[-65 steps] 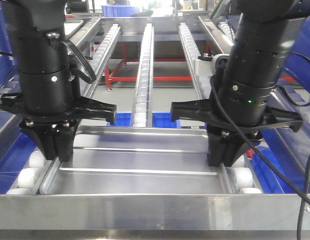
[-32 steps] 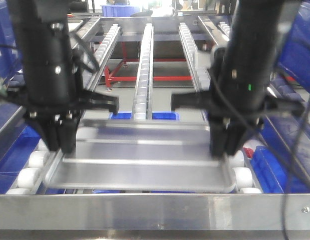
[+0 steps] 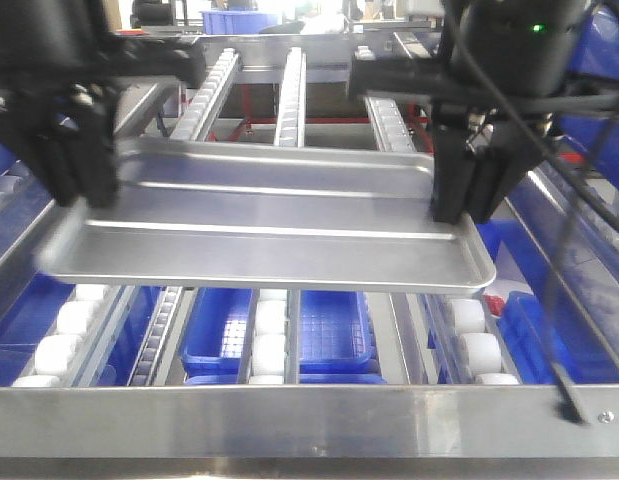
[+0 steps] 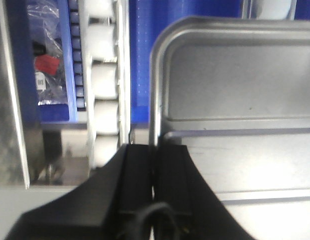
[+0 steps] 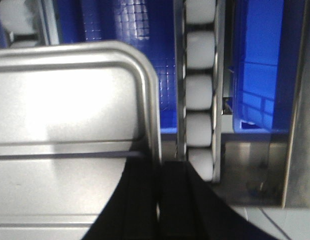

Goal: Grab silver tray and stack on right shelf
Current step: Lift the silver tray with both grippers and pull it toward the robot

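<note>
Carry step, I judge: the silver tray [image 3: 269, 225] hangs level above the rollers of the middle lanes — left gripper [image 3: 84, 190] and right gripper [image 3: 467, 205] jaws pinching its end rims — so next both arms must move together and set it down flat.

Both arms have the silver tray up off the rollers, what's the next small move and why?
Probably shift both arms rightward together, holding the silver tray level. The left gripper and right gripper each pinch the rim at opposite ends, and the tray hangs clear above the white rollers, so it looks free to travel.
</note>
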